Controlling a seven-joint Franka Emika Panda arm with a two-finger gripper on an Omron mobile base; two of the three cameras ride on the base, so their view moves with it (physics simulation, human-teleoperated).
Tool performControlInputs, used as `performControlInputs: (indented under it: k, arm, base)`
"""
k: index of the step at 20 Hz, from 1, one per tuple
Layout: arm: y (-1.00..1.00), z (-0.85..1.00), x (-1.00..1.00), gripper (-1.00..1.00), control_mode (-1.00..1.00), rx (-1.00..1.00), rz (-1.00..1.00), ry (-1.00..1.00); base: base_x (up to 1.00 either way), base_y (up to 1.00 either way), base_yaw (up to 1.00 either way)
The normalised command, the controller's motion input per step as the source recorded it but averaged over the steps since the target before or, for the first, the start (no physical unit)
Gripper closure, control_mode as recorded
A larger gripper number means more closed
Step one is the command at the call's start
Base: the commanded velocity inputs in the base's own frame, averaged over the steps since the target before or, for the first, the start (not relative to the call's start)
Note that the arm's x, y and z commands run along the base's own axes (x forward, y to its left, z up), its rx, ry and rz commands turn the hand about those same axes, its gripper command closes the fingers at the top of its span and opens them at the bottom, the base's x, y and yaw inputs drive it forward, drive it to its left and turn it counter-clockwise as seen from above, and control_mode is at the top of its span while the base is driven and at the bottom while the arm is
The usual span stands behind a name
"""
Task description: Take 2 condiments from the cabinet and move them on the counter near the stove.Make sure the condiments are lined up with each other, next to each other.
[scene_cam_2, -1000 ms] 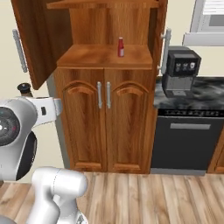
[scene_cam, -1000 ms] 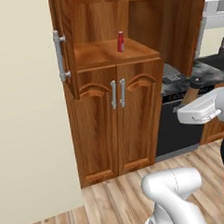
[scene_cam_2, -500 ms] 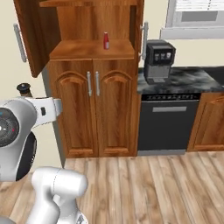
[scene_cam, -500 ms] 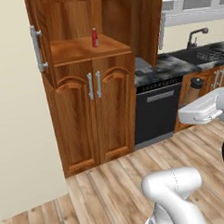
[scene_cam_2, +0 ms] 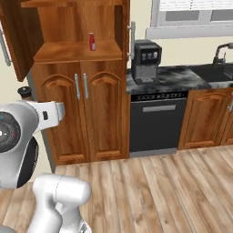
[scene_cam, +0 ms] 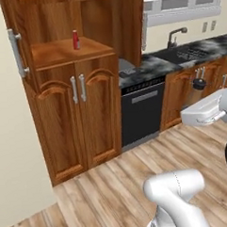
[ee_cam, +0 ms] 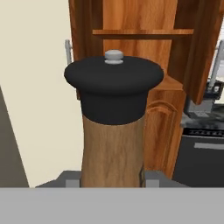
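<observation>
My left base view looks forward and down from behind the arm, angled rightward across the cabinet point(scene_cam: 77, 103) toward the counter point(scene_cam: 150, 66). My right base view faces the same cabinet point(scene_cam_2: 82, 91) nearly head-on, sharing the counter point(scene_cam_2: 177, 79) and the dishwasher point(scene_cam_2: 157, 120). My hand view sits very close behind the shaker point(ee_cam: 113, 127), facing the cabinet point(ee_cam: 144, 48).

The bottle point(scene_cam_2: 92, 42) stands on the cabinet point(scene_cam_2: 79, 86) shelf, left of the dishwasher point(scene_cam_2: 156, 122).
</observation>
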Motion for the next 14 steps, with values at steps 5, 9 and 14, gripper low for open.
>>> performControlInputs:
  k: [5,9,14]
  arm:
    - [0.00,0.00,0.00,1.00,1.00,0.00,0.00,0.00]
    - [0.00,0.00,0.00,1.00,1.00,0.00,0.00,0.00]
    - [0.00,0.00,0.00,1.00,1.00,0.00,0.00,0.00]
  base:
    - [-0.12,-0.14,-0.38]
    - [-0.17,-0.05,-0.43]
    - [-0.34,0.01,-0.48]
